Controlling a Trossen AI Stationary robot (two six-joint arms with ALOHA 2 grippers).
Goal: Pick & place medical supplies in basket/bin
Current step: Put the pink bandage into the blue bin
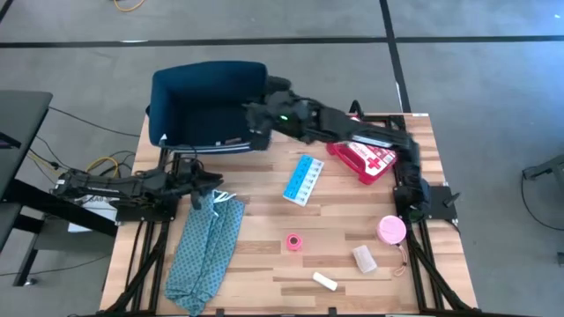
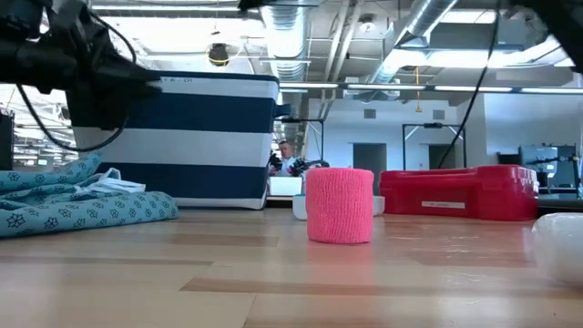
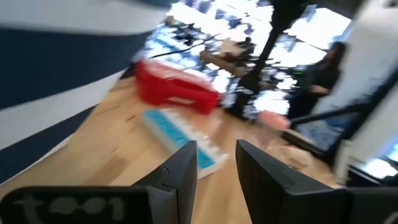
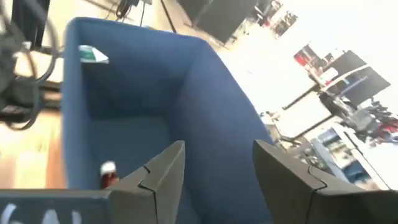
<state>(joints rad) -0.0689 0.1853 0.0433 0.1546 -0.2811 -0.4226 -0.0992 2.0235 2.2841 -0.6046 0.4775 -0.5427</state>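
Observation:
The navy bin (image 1: 207, 101) stands at the table's far left. A small white-capped bottle (image 4: 109, 174) lies on its floor. My right gripper (image 4: 217, 146) hangs open above the bin's near right corner (image 1: 254, 119), with nothing between its fingers. The red first-aid case (image 1: 366, 158) lies at the far right, with the light blue pill strip box (image 1: 302, 179) at mid-table. A small pink tape roll (image 1: 293, 241), a larger one (image 1: 391, 230) and two white packets (image 1: 364, 258) (image 1: 324, 281) lie near the front. My left gripper (image 3: 216, 146) is open at the left edge (image 1: 211, 183).
A teal patterned cloth (image 1: 207, 246) lies along the table's near left, just under and in front of my left gripper. The bin's striped wall (image 2: 196, 137) rises behind it. Bare wood shows between the pill strip box and the small tape roll.

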